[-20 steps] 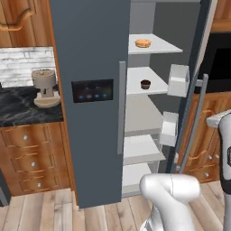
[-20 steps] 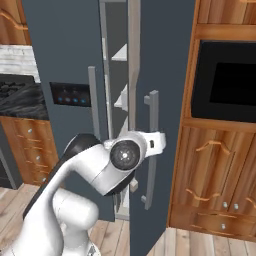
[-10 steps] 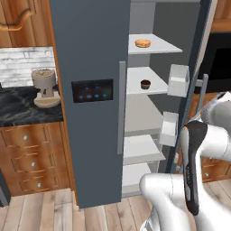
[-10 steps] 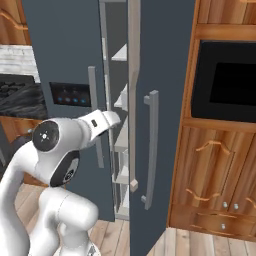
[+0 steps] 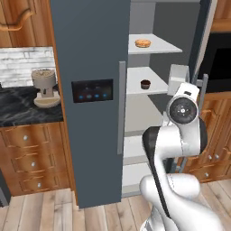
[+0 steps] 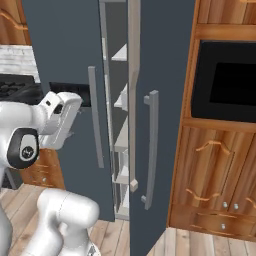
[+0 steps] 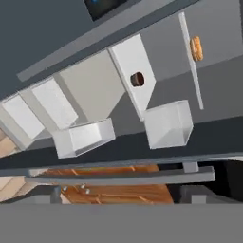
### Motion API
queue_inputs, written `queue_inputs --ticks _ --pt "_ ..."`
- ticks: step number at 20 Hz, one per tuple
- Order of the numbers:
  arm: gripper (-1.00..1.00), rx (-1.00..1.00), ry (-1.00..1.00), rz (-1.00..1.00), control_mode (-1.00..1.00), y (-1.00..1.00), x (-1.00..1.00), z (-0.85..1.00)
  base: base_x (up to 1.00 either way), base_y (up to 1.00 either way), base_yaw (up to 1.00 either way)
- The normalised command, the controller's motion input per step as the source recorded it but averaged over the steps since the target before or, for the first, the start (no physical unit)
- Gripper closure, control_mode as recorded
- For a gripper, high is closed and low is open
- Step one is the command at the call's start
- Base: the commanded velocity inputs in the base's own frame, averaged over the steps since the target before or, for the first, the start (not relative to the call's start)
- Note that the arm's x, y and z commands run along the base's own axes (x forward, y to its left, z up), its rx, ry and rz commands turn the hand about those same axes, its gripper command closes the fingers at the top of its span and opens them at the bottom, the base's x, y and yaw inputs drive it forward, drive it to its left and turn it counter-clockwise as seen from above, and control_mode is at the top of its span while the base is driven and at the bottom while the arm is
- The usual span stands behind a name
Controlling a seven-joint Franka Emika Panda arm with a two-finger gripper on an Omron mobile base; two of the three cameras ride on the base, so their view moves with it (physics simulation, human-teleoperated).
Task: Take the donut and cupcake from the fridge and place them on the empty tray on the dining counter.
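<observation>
The fridge (image 5: 90, 54) stands with its left door shut and its right door (image 6: 160, 50) swung open. On an upper white shelf lies the donut (image 5: 143, 43), also seen in the hand view (image 7: 196, 48). One shelf lower sits the cupcake (image 5: 145, 84), brown and small (image 7: 137, 79). My arm is folded up in front of the opening, its round joint (image 5: 182, 108) right of and below the cupcake. My gripper (image 6: 67, 120) hangs before the shut left door, well short of the shelves. Its fingers are spread wide open, and I see nothing in it.
A coffee machine (image 5: 44, 88) stands on the dark worktop (image 5: 18, 113) left of the fridge, above wooden drawers. A black oven (image 6: 225, 82) sits in the wooden cabinet on the right. White door bins (image 7: 168, 124) and the long door handle (image 6: 151, 145) jut out near the opening.
My arm has swung up and folded in front of the fridge, and the hand has drawn back to the left in the right base view. Donut and cupcake have not moved.
</observation>
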Motion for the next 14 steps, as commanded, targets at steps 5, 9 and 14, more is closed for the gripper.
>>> queue_inputs --ticks 5,9,14 --pt "-1.00 -0.25 0.28 -0.01 -1.00 0.02 0.80 0.00 0.00 0.00 0.00" --pt "-1.00 -0.15 0.20 -0.10 -1.00 0.00 1.00 -0.07 0.00 0.00 0.00" --pt "-1.00 -0.19 0.03 -0.20 -1.00 -0.11 0.99 -0.28 0.00 0.00 0.00"
